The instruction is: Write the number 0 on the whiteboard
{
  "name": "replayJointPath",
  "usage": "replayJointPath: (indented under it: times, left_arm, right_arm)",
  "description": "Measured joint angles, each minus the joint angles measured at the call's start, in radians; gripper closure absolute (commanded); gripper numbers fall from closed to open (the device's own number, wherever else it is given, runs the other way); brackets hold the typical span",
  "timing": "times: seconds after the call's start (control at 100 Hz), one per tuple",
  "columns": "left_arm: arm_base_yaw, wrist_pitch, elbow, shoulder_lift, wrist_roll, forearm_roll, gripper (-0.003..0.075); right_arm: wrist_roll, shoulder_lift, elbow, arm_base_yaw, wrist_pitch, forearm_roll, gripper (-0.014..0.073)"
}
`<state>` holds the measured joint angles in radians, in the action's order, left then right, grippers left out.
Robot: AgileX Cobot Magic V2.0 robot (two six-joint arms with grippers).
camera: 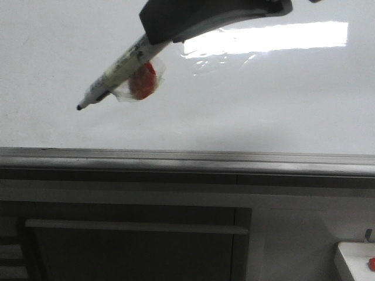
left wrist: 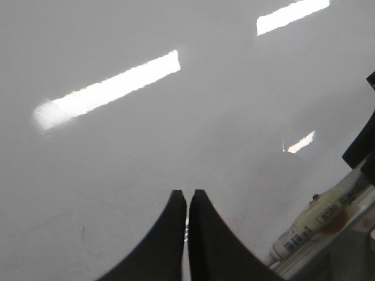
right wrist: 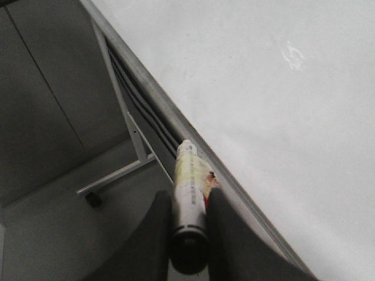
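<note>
Front view: my right hand [camera: 176,36] comes in from the top edge, clamped on the marker [camera: 114,73], whose long axis slants down and leftward, its dark tip [camera: 79,107] low over the whiteboard [camera: 263,105]; I cannot tell if the tip touches. No number 0 shows on the board, so by my reckoning the writing is yet to begin. Left wrist view: my left hand [left wrist: 187,202] is closed on nothing, fingertips together, over bare board, the marker off to one side. Right wrist view: my fingers [right wrist: 157,234] pinch the marker's barrel, which points along the board's grey edge [right wrist: 152,99].
</note>
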<state>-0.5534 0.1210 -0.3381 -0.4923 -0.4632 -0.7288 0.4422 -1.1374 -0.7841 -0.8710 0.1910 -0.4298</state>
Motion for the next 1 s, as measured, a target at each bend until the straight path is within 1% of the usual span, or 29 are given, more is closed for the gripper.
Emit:
replayJointPath:
  times: [0.12,0.28,0.44,0.67,0.85,1.0]
  left_arm:
    - [0.000,-0.002,0.000,0.000,-0.001,0.007,0.0741]
    - [0.000,-0.004,0.000,0.000,-0.001,0.016,0.0741]
    - [0.000,-0.006,0.000,0.000,-0.001,0.021,0.0741]
    - [0.000,-0.006,0.000,0.000,-0.001,0.024,0.0741]
    - [0.000,-0.006,0.000,0.000,-0.001,0.053,0.0741]
    - [0.000,-0.006,0.000,0.000,-0.001,0.059,0.0741]
  right_arm:
    - [0.000,-0.009,-0.027,0.048,0.035,-0.006,0.0655]
    - [0.000,-0.044,-0.088,0.082,0.096,-0.002,0.0654]
    - [0.000,-0.099,-0.133,0.084,0.127,0.019,0.0654]
    - [0.000,-0.154,-0.176,0.084,0.132,0.037,0.0654]
    - [-0.001,-0.190,-0.214,0.084,0.133,0.043,0.0654]
    - [-0.001,-0.218,-0.254,0.099,0.134,0.052,0.0654]
